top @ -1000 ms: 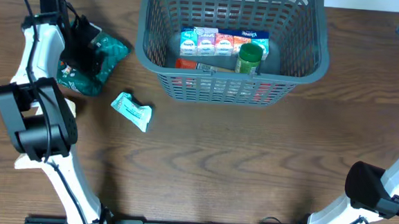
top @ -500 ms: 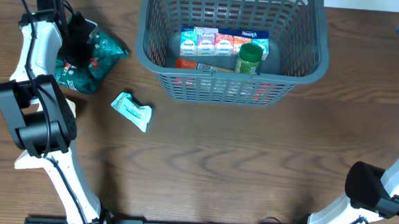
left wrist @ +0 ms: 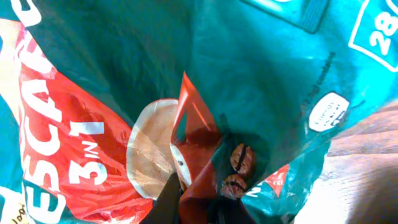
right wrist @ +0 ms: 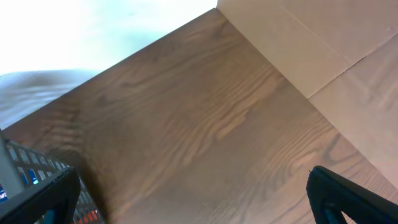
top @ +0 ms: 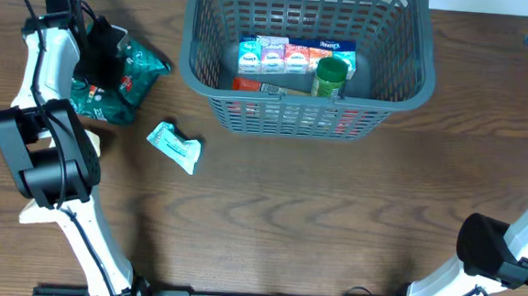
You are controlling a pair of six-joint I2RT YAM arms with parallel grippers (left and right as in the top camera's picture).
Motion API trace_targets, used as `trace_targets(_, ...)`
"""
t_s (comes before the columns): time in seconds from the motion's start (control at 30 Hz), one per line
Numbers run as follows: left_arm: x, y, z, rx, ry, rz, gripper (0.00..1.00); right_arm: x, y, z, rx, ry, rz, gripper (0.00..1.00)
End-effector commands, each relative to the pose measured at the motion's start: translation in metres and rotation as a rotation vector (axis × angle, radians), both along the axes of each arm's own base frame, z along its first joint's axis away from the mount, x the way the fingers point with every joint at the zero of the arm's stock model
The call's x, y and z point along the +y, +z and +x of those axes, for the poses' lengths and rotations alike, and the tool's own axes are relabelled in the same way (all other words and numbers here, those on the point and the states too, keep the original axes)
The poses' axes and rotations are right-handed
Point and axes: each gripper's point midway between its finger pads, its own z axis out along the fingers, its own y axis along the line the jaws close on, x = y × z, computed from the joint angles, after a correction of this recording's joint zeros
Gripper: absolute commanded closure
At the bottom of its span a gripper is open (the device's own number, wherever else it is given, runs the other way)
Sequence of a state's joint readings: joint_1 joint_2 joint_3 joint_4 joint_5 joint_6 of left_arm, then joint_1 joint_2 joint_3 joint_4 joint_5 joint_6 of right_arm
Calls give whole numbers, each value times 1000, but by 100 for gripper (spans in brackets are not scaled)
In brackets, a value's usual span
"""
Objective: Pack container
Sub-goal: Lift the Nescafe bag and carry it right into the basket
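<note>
Left fingers point(top: 98, 53) pinch the green coffee bag point(top: 125, 89) at far left of the counter point(top: 287, 214). Right fingers point(right wrist: 348, 199) are spread wide, holding nothing. Container point(top: 302, 118) sits far centre, with a small packet point(top: 174, 146) near-left of it.

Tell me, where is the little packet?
Overhead view: the little packet lies on the table, left of the basket, near the green coffee bag.

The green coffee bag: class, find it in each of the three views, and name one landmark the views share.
Overhead: green coffee bag, upper left, left of the basket.
Left wrist: the bag fills the frame.
Right wrist: not in it.
Shared landmark: the wooden table, in all three.
</note>
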State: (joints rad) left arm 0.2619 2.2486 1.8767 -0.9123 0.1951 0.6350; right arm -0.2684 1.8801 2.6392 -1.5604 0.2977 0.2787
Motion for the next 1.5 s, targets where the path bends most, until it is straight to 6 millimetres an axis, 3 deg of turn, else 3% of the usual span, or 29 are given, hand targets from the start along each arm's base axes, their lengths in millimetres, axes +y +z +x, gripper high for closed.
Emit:
trace_targets(0.0, -17, -14, -19, 71, 2, -61, 94, -2, -2, -1, 2, -15, 9, 1)
trace_targets(0.47, 1, 110, -6, -220, 72, 45, 94, -2, -2, -1, 2, -15, 9, 1)
trace_targets(0.67, 7, 141, -10, -286, 119, 50, 94, -2, -2, -1, 2, -15, 9, 1)
trace_targets(0.83, 13, 147, -15, -284, 147, 66, 94, -2, -2, -1, 2, -15, 9, 1)
trace_targets(0.93, 12, 162, -12, -319, 168, 60, 94, -2, -2, -1, 2, -15, 9, 1)
trace_targets(1.03, 12, 195, -5, -397, 223, 42, 94, -2, -2, -1, 2, -15, 9, 1)
trace_targets(1.23, 7, 290, -3, -607, 277, -2, 94, -2, -2, -1, 2, -15, 9, 1)
trace_targets(1.37, -14, 351, -10, -746, 268, -120, 94, -2, -2, -1, 2, -15, 9, 1)
trace_targets(1.47, -44, 393, -19, -837, 191, -246, 94, -2, -2, -1, 2, -15, 9, 1)
